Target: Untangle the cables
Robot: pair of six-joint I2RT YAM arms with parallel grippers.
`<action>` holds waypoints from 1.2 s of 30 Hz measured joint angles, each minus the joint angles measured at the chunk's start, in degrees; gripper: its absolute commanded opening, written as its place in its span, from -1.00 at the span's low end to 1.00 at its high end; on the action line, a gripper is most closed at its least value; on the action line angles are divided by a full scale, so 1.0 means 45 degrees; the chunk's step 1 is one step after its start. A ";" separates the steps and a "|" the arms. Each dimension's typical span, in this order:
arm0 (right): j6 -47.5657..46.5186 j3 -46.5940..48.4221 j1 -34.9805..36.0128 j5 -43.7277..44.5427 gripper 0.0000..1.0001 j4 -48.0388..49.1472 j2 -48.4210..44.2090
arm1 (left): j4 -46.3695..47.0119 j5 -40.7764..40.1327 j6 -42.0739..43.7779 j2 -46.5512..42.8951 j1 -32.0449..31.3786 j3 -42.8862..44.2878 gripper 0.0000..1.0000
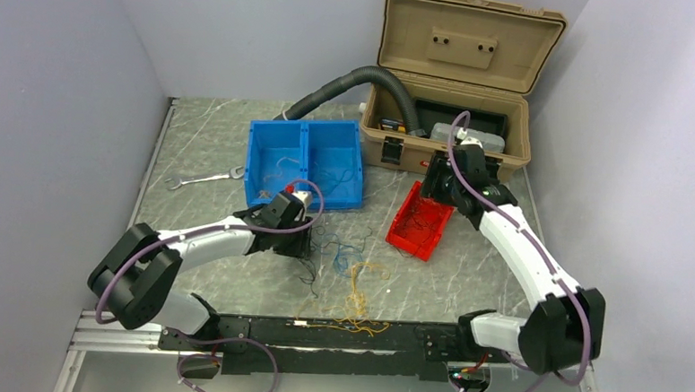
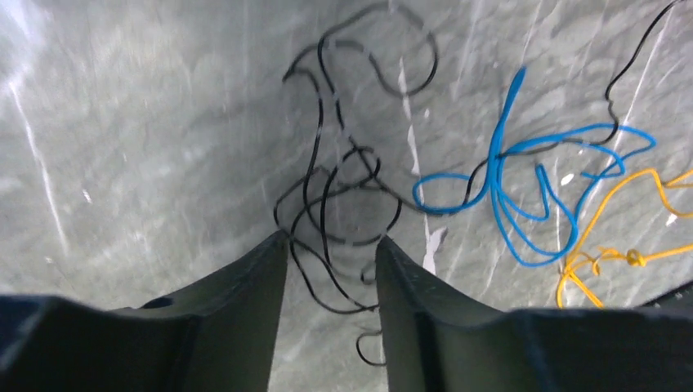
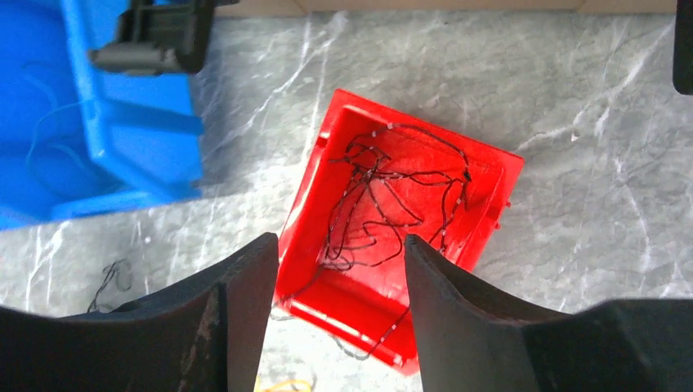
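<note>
Grey marbled tabletop (image 1: pixel 214 274), pale walls (image 1: pixel 53 100) on 3 sides. Cables (image 1: pixel 356 297) lie loose mid-table betw. the arms, more black ones in red bin (image 3: pixel 347 298). L gripper (image 2: pixel 332 243) fingers apart over black strands. R gripper (image 3: pixel 339 243) fingers apart above the bin.

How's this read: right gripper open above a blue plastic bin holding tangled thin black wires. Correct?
Wrong colour: it is a red plastic bin, not blue. The right gripper is open above it, and tangled thin black wires lie inside. The right wrist view shows it.
</note>
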 measured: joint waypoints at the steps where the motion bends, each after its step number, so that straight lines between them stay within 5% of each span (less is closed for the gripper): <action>1: -0.0024 0.0005 0.0068 -0.0068 0.29 -0.0126 -0.0389 | 0.0058 -0.0102 -0.0005 0.0155 -0.0049 0.0170 -0.59; 3: -0.0063 0.0005 0.0204 -0.0233 0.31 -0.0486 -0.0937 | 0.0369 -0.0311 -0.0141 0.0486 -0.0194 0.0287 -1.00; 12: -0.0053 -0.1078 0.0899 -0.1719 0.37 -0.1273 -0.3235 | -0.1287 -0.1569 0.0175 -0.1778 -0.0418 0.0510 -1.00; 20: -0.0126 -0.1311 0.1015 -0.2637 0.41 -0.1307 -0.3589 | -0.5892 -0.3570 0.1613 -0.4114 -0.0729 0.5600 -1.00; 28: -0.0180 -0.1229 0.1044 -0.2079 0.45 -0.1569 -0.4221 | -0.5795 -0.2380 0.2827 -0.3415 -0.1005 0.7912 -1.00; 36: 0.0491 -0.0063 0.1044 0.1511 0.44 -0.2472 -0.6013 | -0.3512 -0.1370 0.3011 0.0457 -0.2035 1.0185 -1.00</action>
